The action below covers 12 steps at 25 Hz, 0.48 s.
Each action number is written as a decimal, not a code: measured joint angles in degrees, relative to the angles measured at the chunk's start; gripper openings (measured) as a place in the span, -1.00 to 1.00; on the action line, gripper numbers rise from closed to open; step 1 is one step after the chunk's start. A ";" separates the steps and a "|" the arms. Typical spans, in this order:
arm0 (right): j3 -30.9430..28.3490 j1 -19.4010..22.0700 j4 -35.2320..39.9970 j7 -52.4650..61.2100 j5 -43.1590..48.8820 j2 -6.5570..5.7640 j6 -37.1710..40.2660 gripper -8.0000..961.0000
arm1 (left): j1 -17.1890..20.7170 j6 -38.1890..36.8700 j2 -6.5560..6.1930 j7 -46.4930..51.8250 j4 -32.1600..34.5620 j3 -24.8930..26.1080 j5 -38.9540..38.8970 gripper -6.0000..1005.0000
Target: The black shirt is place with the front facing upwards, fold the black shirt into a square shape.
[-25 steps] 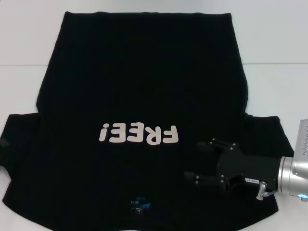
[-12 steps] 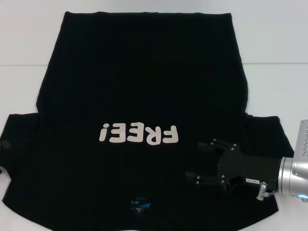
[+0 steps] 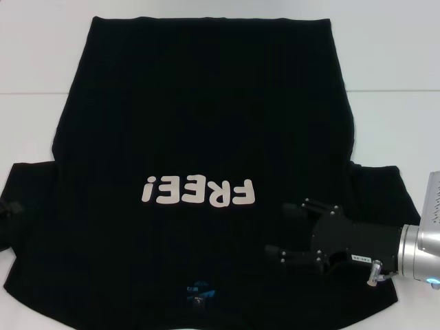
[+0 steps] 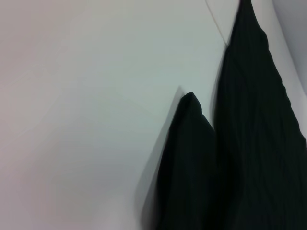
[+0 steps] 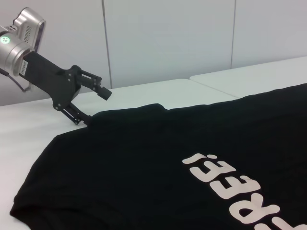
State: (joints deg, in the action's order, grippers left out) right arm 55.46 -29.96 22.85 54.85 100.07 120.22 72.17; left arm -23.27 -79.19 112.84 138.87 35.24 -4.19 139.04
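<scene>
Shirt is spread flat on the bench, its sleeves flanked by left gripper and right gripper, jaws open.

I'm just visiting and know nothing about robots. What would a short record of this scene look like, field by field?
Item: black shirt, spread flat, front up, not yet folded
Print: pale FREE! lettering on the chest
Collar: nearest the robot, with a small blue neck label
Surface: white table
Right gripper: open, over the shirt's shoulder area on the robot's right
Left gripper: open, at the edge of the sleeve on the robot's left; one finger meets the cloth
</scene>
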 joint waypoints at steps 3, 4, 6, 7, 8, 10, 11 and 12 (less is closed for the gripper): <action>0.00 0.00 0.00 0.00 -0.02 0.00 0.00 0.92 | -0.35 0.76 0.09 0.10 -0.15 -0.52 0.01 0.71; 0.00 -0.02 0.00 0.00 -0.05 0.00 0.02 0.92 | -0.68 1.26 0.09 0.09 -0.58 -0.60 0.01 0.71; 0.00 -0.05 0.00 0.00 -0.11 0.00 0.07 0.92 | -0.93 1.68 0.04 0.00 -1.01 -0.62 0.00 0.69; 0.00 -0.09 0.00 0.00 -0.15 0.00 0.09 0.92 | -1.08 1.93 0.00 -0.01 -1.17 -0.85 -0.01 0.69; 0.00 -0.11 0.00 0.00 -0.18 0.00 0.11 0.92 | -1.23 2.21 -0.02 -0.03 -1.29 -1.18 -0.03 0.68; 0.00 -0.15 0.00 0.00 -0.22 0.00 0.15 0.92 | -1.52 2.99 -0.04 -0.04 -1.31 -2.46 -0.13 0.67; -0.01 -0.16 0.00 0.00 -0.23 0.00 0.22 0.92 | -1.62 3.26 -0.05 -0.04 -1.31 -2.91 -0.14 0.66; -0.03 -0.17 0.00 0.00 -0.23 0.00 0.30 0.92 | -1.74 3.57 -0.05 -0.04 -1.29 -3.39 -0.14 0.66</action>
State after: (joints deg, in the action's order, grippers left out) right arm 55.42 -30.13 22.85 54.85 99.84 120.23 72.48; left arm -25.01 -75.62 112.80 138.83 33.96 -7.58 138.90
